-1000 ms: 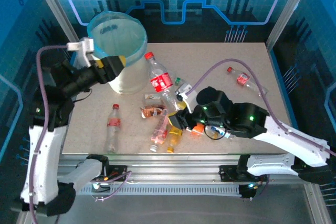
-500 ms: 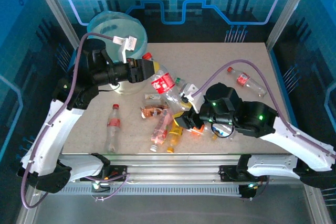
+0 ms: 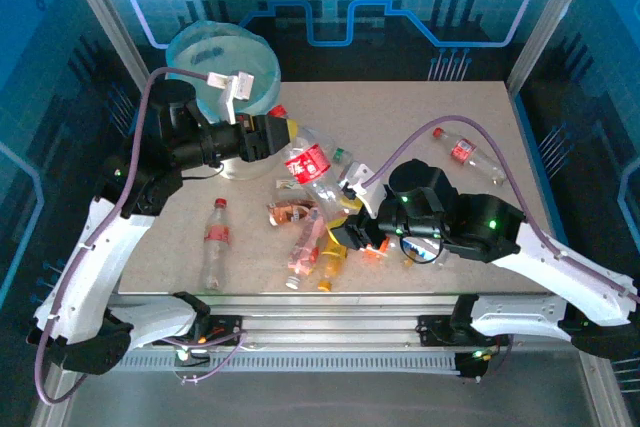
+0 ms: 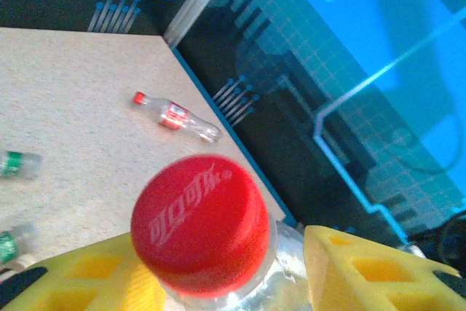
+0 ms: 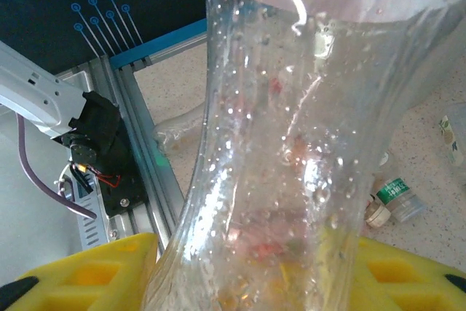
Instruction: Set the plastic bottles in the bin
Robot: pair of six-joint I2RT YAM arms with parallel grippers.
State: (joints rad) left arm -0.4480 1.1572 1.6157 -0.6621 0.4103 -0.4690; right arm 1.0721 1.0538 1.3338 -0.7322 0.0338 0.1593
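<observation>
While blue-lit panels wall a speckled beige tabletop [image 3: 420,127] | left gripper [image 3: 272,134] clamps red-capped clear plastic bottle [image 3: 305,159] beside round white bag-lined bin [image 3: 185,42] | right gripper [image 3: 352,237] grips clear droplet-beaded bottle [image 5: 277,143] at mid-table bottle pile [image 3: 305,247]

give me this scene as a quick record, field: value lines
left end effector: shut on coke bottle at its neck, beside bin
right end effector: shut on clear bottle
loose on table: centre pile, left bottle, far-right bottle
</observation>
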